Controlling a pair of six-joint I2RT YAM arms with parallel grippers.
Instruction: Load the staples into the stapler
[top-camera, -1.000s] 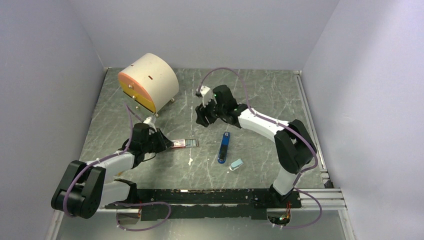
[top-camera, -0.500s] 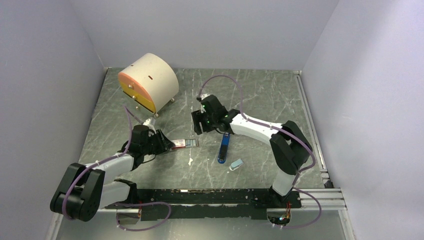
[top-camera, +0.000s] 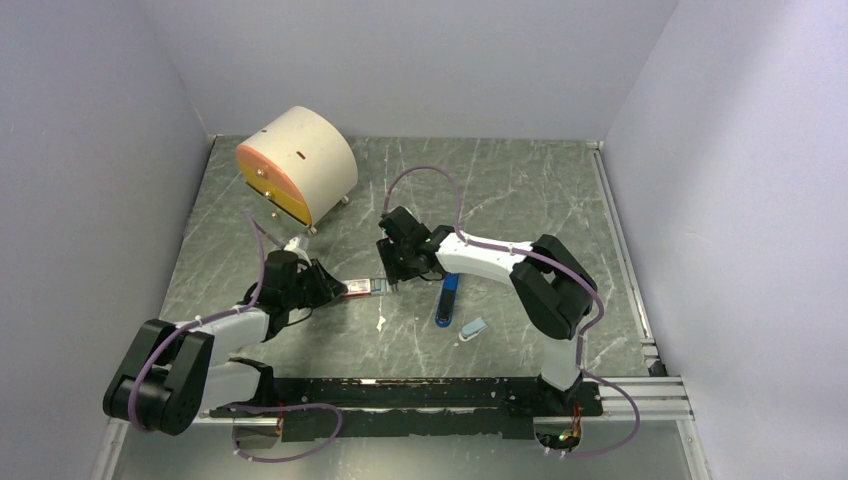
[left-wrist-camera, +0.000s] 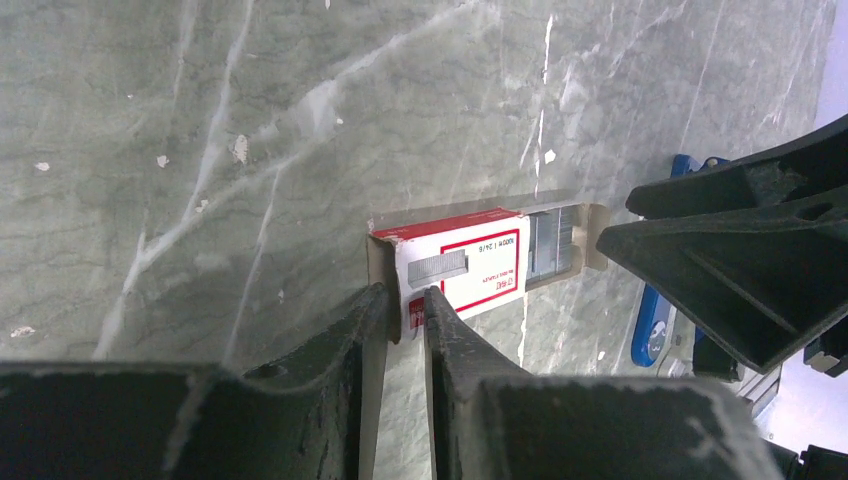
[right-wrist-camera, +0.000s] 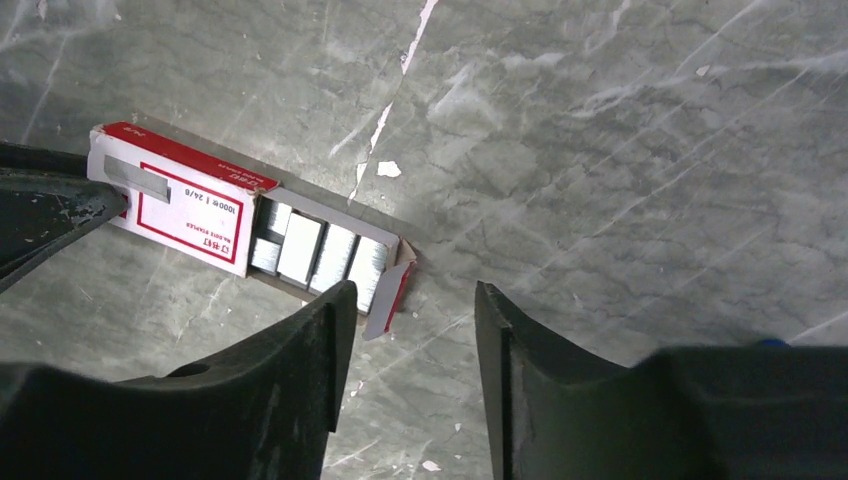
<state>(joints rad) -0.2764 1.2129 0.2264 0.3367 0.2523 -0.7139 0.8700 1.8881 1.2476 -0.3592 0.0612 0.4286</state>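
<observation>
The staples (right-wrist-camera: 320, 250) lie as silvery strips in the pulled-out tray of a small red-and-white box (right-wrist-camera: 185, 200) on the table. My left gripper (left-wrist-camera: 405, 300) is shut on the box's closed end, pinching its cardboard edge. My right gripper (right-wrist-camera: 412, 300) hovers open at the tray's open end, with the end flap between its fingers. In the left wrist view its black fingers (left-wrist-camera: 720, 270) stand right beside the staples (left-wrist-camera: 552, 243). The blue stapler (top-camera: 447, 295) lies flat on the table to the right of the box (top-camera: 362, 287), untouched.
A cream drum-shaped holder with an orange face (top-camera: 297, 165) stands at the back left. A short light-blue and white oblong piece (top-camera: 472, 328) lies just below the stapler. Small white scraps dot the marbled table (top-camera: 540, 190). Walls close in on three sides.
My right arm has swung left and down from behind the stapler to the open end of the box. The left gripper has stayed at the box's closed end.
</observation>
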